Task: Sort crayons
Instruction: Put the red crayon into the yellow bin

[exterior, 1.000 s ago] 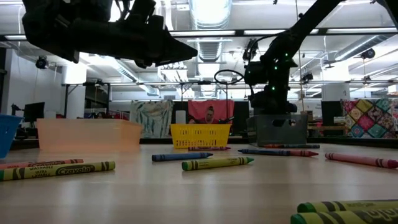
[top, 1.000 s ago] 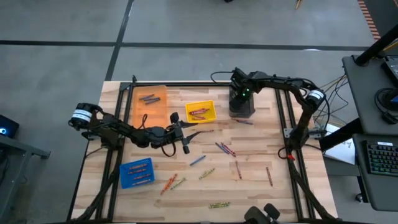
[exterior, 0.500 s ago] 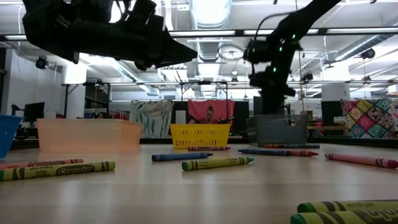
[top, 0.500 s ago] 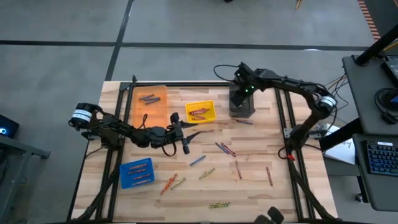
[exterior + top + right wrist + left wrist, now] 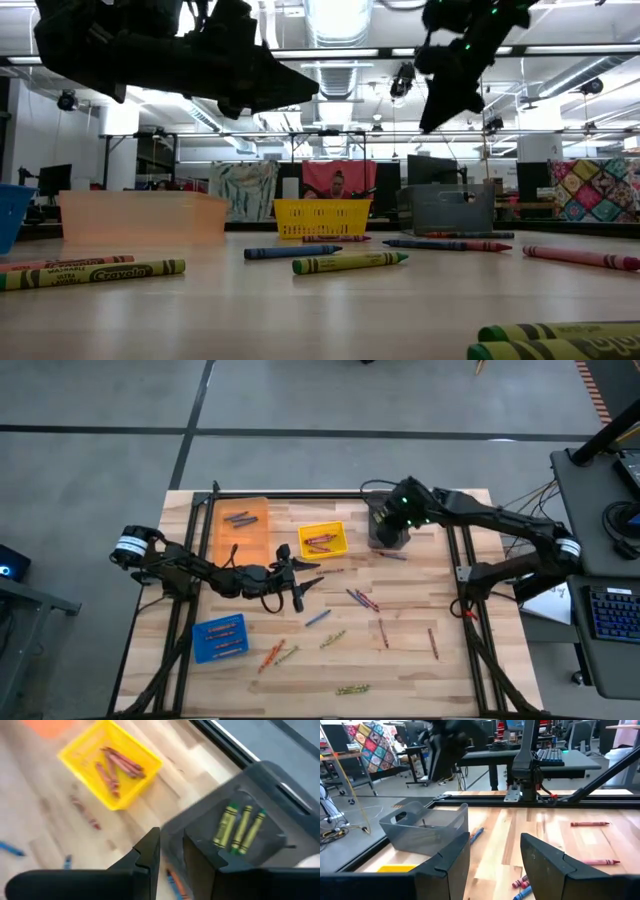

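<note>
Crayons lie scattered on the wooden table: a purple and red pair, a blue one, an olive one, red ones. Green and olive crayons lie in the grey bin. Red ones lie in the yellow bin. My right gripper hangs high above the grey bin, tilted down, fingers a little apart with nothing between them. My left gripper hovers level over the table's middle, open and empty.
An orange bin with a few crayons stands at the far left, and a blue bin with crayons at the near left. More crayons lie near the front edge and beside the grey bin. A dark frame rims the table.
My right gripper has risen from inside the grey bin to well above it, drawing back a little toward the table's right edge and tipping less steeply down. The left arm has stayed in place.
</note>
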Robot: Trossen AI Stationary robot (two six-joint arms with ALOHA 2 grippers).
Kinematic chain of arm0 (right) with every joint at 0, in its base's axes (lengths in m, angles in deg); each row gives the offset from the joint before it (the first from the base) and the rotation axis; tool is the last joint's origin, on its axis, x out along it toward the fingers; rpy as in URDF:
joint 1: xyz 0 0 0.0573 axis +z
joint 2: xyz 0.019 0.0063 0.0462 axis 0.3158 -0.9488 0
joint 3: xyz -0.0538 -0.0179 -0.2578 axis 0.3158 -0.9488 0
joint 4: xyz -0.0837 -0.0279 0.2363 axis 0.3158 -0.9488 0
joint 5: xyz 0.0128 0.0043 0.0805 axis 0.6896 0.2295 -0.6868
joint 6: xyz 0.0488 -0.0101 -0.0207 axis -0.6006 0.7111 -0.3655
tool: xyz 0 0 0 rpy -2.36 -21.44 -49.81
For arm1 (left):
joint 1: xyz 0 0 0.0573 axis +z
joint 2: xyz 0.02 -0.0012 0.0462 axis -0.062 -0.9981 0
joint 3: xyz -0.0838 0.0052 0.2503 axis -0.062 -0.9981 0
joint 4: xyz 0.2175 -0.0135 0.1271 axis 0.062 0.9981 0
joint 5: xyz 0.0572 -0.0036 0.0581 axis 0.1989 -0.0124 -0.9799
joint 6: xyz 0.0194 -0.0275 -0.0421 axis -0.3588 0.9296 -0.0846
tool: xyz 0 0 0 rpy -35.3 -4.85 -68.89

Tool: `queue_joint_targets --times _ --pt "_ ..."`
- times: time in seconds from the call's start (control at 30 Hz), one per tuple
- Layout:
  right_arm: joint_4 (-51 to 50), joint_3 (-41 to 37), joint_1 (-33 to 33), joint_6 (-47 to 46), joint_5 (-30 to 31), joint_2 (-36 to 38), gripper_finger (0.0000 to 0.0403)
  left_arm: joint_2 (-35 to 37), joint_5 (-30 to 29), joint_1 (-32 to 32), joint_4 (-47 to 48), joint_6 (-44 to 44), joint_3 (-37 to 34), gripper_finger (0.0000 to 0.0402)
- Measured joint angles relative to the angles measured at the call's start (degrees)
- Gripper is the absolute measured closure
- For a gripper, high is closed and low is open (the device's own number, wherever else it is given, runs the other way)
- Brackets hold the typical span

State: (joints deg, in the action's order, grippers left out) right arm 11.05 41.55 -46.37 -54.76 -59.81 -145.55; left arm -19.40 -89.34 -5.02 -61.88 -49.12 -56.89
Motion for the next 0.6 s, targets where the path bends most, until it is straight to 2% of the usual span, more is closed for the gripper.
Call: queue_joint_targets --times 0.13,0.27,0.6 --pt "3.82 -3.36 4.40 -1.96 0.04 4.39 0.0329 0.04 0.02 -0.07 0.94 0.27 0.73 0.0244" --pt "8.76 -6.01 8.31 -2.52 0.01 7.22 0.0326 0.15 0.04 -0.07 7.51 -1.17 4.71 0.0244" --pt "12.88 -8.63 14.46 -2.22 0.05 8.54 0.0335 0.17 0.07 1.48 42.34 -7.80 17.18 0.0244"
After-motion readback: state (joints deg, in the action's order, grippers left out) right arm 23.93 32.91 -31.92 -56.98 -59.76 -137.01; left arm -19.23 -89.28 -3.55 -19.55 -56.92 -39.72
